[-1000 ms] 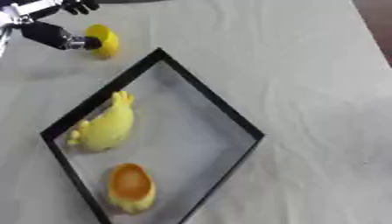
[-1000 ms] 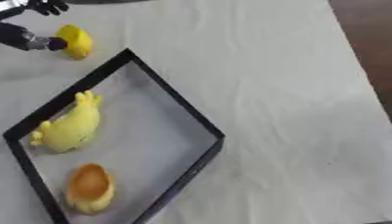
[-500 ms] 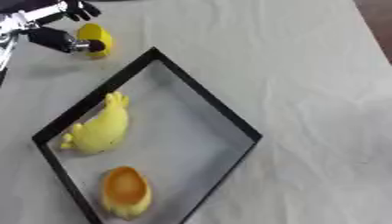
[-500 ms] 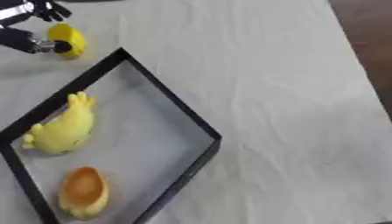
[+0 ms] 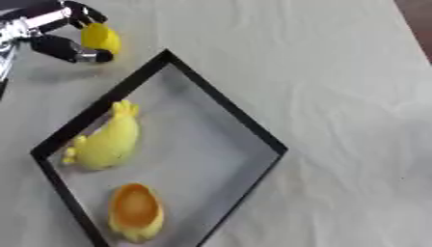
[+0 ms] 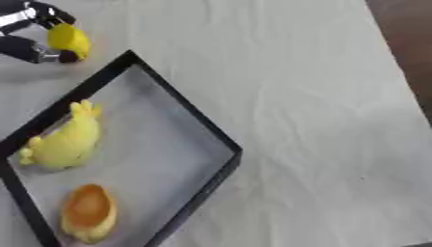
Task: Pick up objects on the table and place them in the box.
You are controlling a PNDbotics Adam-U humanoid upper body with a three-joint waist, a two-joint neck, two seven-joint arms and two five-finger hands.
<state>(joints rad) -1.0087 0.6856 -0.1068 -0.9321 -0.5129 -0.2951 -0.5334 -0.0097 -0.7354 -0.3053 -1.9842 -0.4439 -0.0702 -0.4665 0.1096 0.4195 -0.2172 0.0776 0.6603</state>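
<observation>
This looks like a staged test or demonstration bench in a lab rather than a lived-in room. The counter is covered edge to edge with a plain, pale, slightly creased cloth, and only a strip of dark brown surface shows past its far right edge. On it lies a shallow box with a black rim and a grey floor, holding two yellow toy-like things: a soft duck-shaped one and a cup-shaped one with an orange hollow. A black and silver robot hand at the upper left is closed round a small yellow object.
</observation>
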